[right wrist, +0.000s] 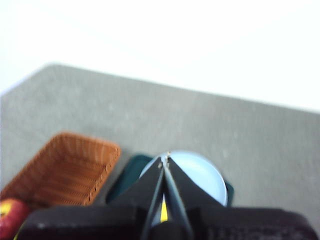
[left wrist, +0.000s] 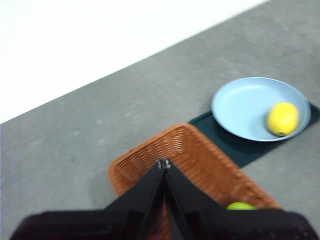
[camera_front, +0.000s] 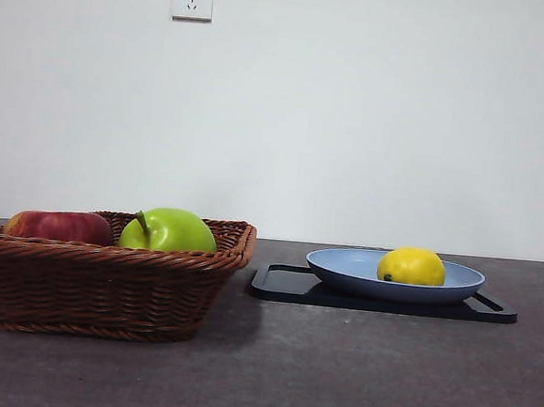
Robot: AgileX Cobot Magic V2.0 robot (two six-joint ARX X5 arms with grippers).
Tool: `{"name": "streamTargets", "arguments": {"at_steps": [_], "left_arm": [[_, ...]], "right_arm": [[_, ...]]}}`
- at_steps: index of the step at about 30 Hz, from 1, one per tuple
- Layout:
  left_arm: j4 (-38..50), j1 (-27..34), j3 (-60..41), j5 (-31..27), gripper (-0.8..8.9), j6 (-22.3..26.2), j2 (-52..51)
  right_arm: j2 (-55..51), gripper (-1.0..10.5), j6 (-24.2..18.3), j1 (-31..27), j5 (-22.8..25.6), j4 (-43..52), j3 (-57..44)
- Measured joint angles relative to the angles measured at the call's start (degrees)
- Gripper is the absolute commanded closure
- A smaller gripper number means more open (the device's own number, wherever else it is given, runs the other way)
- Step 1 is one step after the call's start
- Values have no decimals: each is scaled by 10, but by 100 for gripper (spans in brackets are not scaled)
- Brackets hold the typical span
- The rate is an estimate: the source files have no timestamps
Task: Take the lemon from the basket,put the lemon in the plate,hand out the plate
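The yellow lemon (camera_front: 411, 266) lies in the light blue plate (camera_front: 342, 266), which rests on a flat black tray (camera_front: 280, 284) at the right. The left wrist view shows the lemon (left wrist: 282, 118) in the plate (left wrist: 240, 107) too. The brown wicker basket (camera_front: 105, 285) stands at the left. My left gripper (left wrist: 163, 163) is shut and empty, high above the basket (left wrist: 175, 150). My right gripper (right wrist: 164, 159) is shut and empty, high above the plate (right wrist: 200, 175); a sliver of the lemon (right wrist: 163, 216) shows between its jaws. Neither arm shows in the front view.
A green apple (camera_front: 168, 230) with a stem and a red apple (camera_front: 60, 226) lie in the basket. The red apple (right wrist: 10, 212) also shows in the right wrist view. The table is grey, with a white wall behind.
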Motion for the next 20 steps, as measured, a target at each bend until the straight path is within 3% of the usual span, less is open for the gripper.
{"name": "streamTargets", "arguments": {"at_steps": [12,20], "left_arm": [[54,18,-210,1,807,-50,-202],[36,18,-220,0,805,-89,-247]], "right_arm": [[-213,943,-4,16,2,224,-358],[-225,943,1,16,47,208,-404]]}}
